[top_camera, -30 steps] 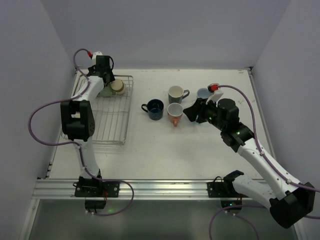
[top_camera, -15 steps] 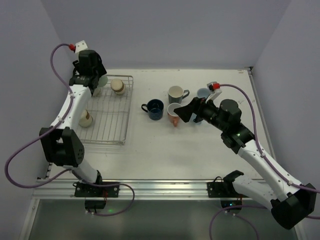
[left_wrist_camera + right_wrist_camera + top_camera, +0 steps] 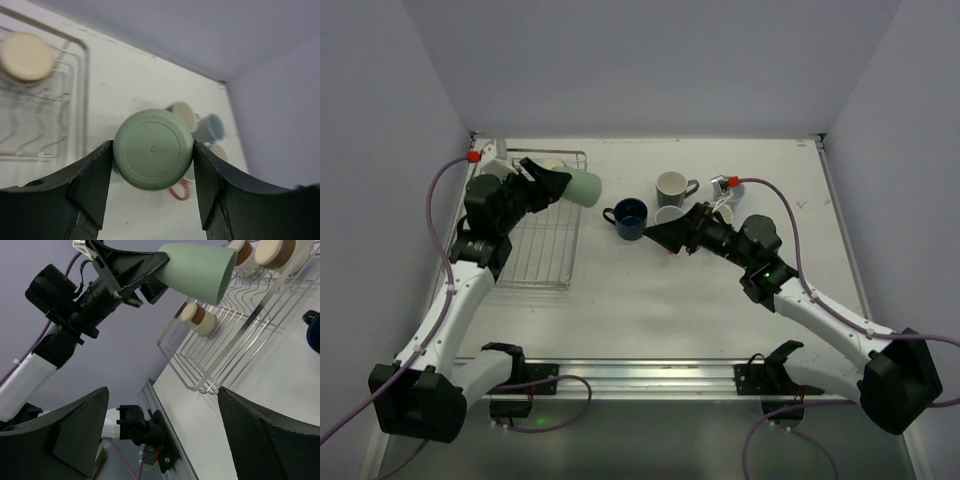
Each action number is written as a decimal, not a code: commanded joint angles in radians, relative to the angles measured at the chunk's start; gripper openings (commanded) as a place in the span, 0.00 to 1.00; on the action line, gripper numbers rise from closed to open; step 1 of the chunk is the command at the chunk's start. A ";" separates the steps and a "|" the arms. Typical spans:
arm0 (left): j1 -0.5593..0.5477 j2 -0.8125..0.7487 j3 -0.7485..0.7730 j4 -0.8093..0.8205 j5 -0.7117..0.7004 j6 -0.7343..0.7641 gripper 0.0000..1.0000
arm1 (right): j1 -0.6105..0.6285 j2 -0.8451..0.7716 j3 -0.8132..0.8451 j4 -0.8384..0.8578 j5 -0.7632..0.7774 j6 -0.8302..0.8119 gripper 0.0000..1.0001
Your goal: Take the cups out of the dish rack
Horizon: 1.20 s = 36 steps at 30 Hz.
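Note:
My left gripper (image 3: 560,185) is shut on a mint green cup (image 3: 583,187) and holds it on its side in the air, at the right rim of the dish rack (image 3: 545,252). In the left wrist view the cup's base (image 3: 152,149) sits between both fingers. My right gripper (image 3: 663,234) is open and empty, pointing left over the salmon-pink mug (image 3: 669,217); its view shows the mint cup (image 3: 200,270) and the rack (image 3: 240,335). A navy mug (image 3: 630,218) and a grey-green mug (image 3: 673,187) stand on the table. A beige-and-brown cup (image 3: 25,55) stays in the rack.
Three beige-and-brown cups (image 3: 197,317) show in the rack in the right wrist view. A light blue cup (image 3: 212,127) stands to the right of the grey-green mug. The walls close in at the left, back and right. A metal rail (image 3: 640,375) runs along the near edge.
My left arm has lifted the mint green cup from the rack's far left corner and swung it right to the rack's right rim. My right gripper has moved left over the salmon-pink mug.

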 commanded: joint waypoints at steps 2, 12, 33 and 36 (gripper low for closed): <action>-0.104 -0.102 -0.148 0.367 0.333 -0.248 0.01 | 0.035 0.065 -0.033 0.241 0.010 0.077 0.91; -0.284 -0.129 -0.339 0.637 0.364 -0.417 0.01 | 0.047 0.134 -0.034 0.298 0.016 0.083 0.79; -0.298 -0.323 -0.060 -0.391 -0.468 0.280 0.99 | 0.223 0.367 0.564 -0.996 0.393 -0.561 0.01; -0.298 -0.427 -0.118 -0.406 -0.599 0.278 1.00 | 0.267 0.497 0.699 -1.119 0.463 -0.616 0.02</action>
